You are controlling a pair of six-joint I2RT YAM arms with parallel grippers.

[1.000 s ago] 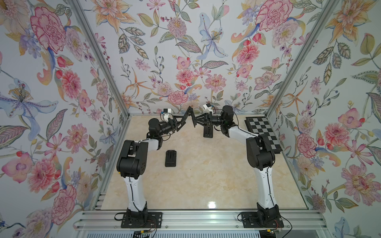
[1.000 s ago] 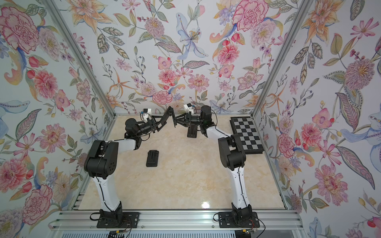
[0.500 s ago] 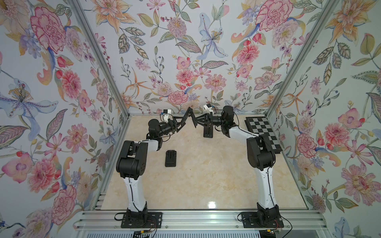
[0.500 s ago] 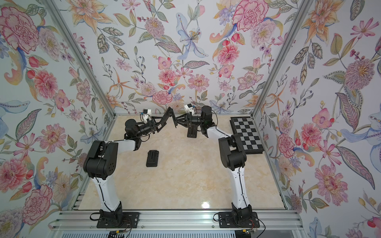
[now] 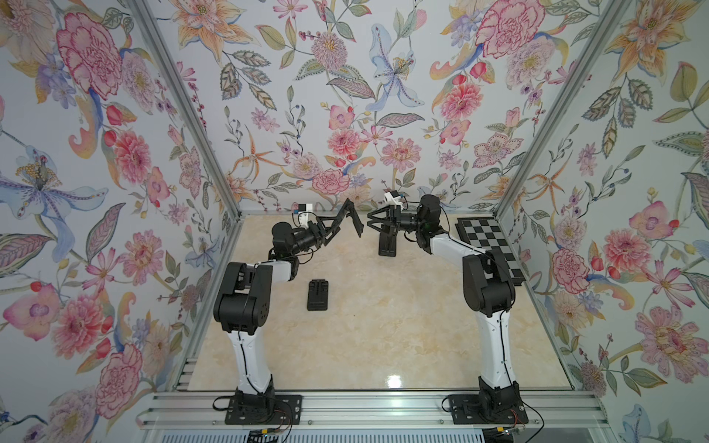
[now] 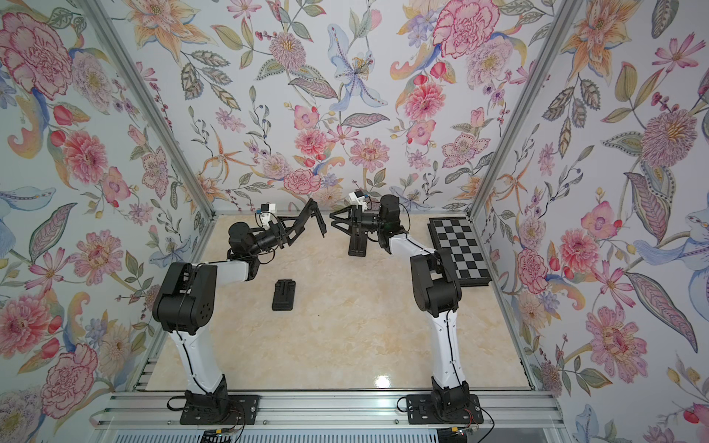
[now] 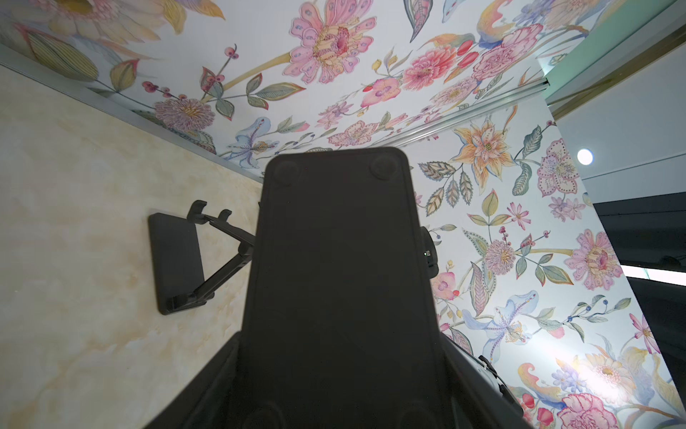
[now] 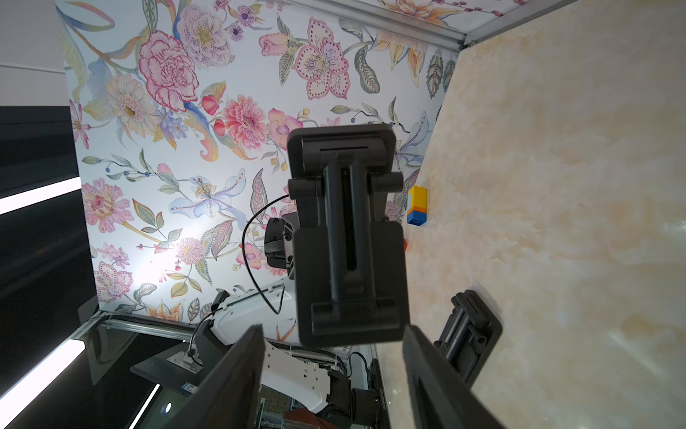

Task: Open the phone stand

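Note:
My left gripper [image 5: 339,222] [image 6: 297,228] is raised at the back of the table and shut on a black phone stand [image 5: 357,224] [image 6: 319,222], gripping it across its width. In both top views one part of the stand angles down from its raised top. Its flat underside [image 7: 334,260] fills the left wrist view between the fingers [image 7: 208,379]. My right gripper [image 5: 371,224] [image 6: 333,224] faces it, open and holding nothing. In the right wrist view the stand [image 8: 349,237] hangs just beyond the spread gripper [image 8: 332,334].
An unfolded black stand [image 5: 386,245] [image 6: 356,245] [image 7: 178,260] sits on the table under my right gripper. A folded one [image 5: 317,294] [image 6: 284,294] [image 8: 467,334] lies flat left of centre. A checkerboard [image 5: 487,245] [image 6: 458,249] lies along the right wall. Stacked toy bricks [image 8: 416,204] stand by the left wall.
My right gripper has opened and let go of the held phone stand, standing slightly back from it. The left arm has drawn back slightly to the left with the stand.

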